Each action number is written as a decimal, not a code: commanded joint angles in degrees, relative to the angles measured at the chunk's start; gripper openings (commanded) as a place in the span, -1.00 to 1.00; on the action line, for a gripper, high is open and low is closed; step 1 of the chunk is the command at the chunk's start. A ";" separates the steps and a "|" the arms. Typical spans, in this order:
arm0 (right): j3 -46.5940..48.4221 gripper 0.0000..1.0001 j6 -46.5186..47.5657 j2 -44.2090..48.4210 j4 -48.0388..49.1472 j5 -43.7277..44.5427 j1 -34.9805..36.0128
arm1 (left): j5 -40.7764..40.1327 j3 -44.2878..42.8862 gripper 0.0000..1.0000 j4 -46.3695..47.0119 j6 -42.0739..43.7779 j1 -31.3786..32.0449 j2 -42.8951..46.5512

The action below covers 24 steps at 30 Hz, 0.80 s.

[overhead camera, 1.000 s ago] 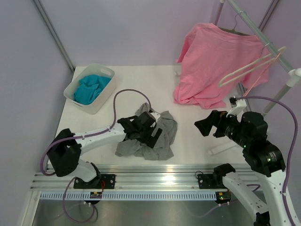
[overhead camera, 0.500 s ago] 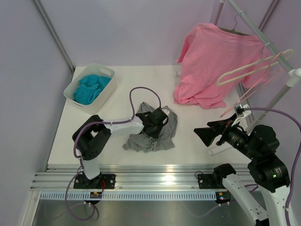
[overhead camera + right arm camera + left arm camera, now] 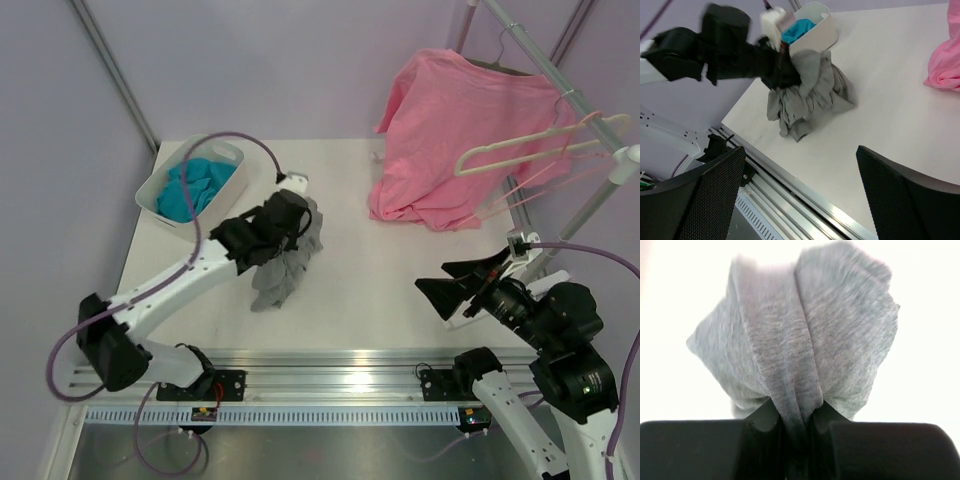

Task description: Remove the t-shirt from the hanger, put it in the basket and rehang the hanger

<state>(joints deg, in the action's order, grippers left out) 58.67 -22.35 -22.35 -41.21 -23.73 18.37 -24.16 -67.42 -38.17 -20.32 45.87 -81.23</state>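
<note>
My left gripper (image 3: 293, 213) is shut on a bunched fold of the grey t-shirt (image 3: 279, 268) and holds it up over the left middle of the table. The cloth hangs down with its lower end on the surface. In the left wrist view the t-shirt (image 3: 805, 340) is pinched tight between the two jaws of the left gripper (image 3: 792, 422). The cream hanger (image 3: 530, 140) hangs bare on the rail at the back right, apart from the shirt. My right gripper (image 3: 455, 287) stands open over the right front. In its own view the right gripper (image 3: 800, 195) has nothing between its fingers, and the t-shirt (image 3: 810, 95) lies ahead.
A pink t-shirt (image 3: 455, 130) hangs from the rail (image 3: 540, 60) at the back right, with thin pink hangers beside it. A white bin (image 3: 222, 205) with a teal cloth (image 3: 190, 188) stands at the back left. The metal frame rail (image 3: 340, 385) runs along the near edge.
The left gripper shut on the t-shirt and lifted it off the table toward the back left. The right gripper moved slightly higher and toward the front. The cream hanger swung a little on the rail.
</note>
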 commanded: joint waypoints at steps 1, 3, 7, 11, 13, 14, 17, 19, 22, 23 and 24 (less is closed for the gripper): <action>-2.84 0.99 -2.34 2.74 5.07 -2.03 0.00 | -16.14 -10.44 -1.00 0.64 6.39 -1.13 8.19; -4.79 0.99 -3.75 1.62 9.82 -3.52 0.09 | -18.80 -15.36 -1.00 1.95 10.19 -3.85 7.50; -7.34 0.99 -2.79 -4.54 12.72 -5.01 0.09 | -25.82 -21.86 -1.00 6.71 18.36 -11.56 3.63; -8.93 0.99 -1.73 -4.99 14.05 -4.84 0.00 | -26.99 -28.46 -1.00 8.63 24.08 -18.43 0.46; -9.28 0.99 -2.17 -3.76 14.58 -5.28 -0.09 | -26.99 -30.57 -1.00 11.97 26.72 -22.02 -0.94; -9.28 0.99 -2.26 -2.36 14.58 -5.71 0.00 | -26.55 -31.28 -1.00 12.68 26.82 -23.44 -1.47; -9.72 0.99 -2.26 0.10 14.58 -5.80 0.00 | -22.95 -33.39 -1.00 15.31 27.00 -27.93 -3.31; -9.98 0.99 -1.91 0.81 13.88 -5.28 0.00 | -19.54 -33.30 -1.00 15.94 26.38 -30.47 -4.02; -10.16 0.99 -1.65 1.34 12.74 -2.13 0.09 | -16.02 -31.04 -1.00 16.55 23.40 -33.20 -4.82; -9.81 0.99 -1.38 1.34 11.95 0.15 0.09 | -16.00 -29.63 -1.00 17.51 23.04 -33.65 -4.73; -8.59 0.99 -1.12 1.34 11.33 0.69 0.00 | -15.66 -28.22 -1.00 19.87 22.95 -34.00 -4.73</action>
<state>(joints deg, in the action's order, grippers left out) 48.49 -24.67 -21.12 -29.67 -25.96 18.37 -42.74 -96.33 -27.33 3.81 13.02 -86.46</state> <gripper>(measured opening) 0.993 0.138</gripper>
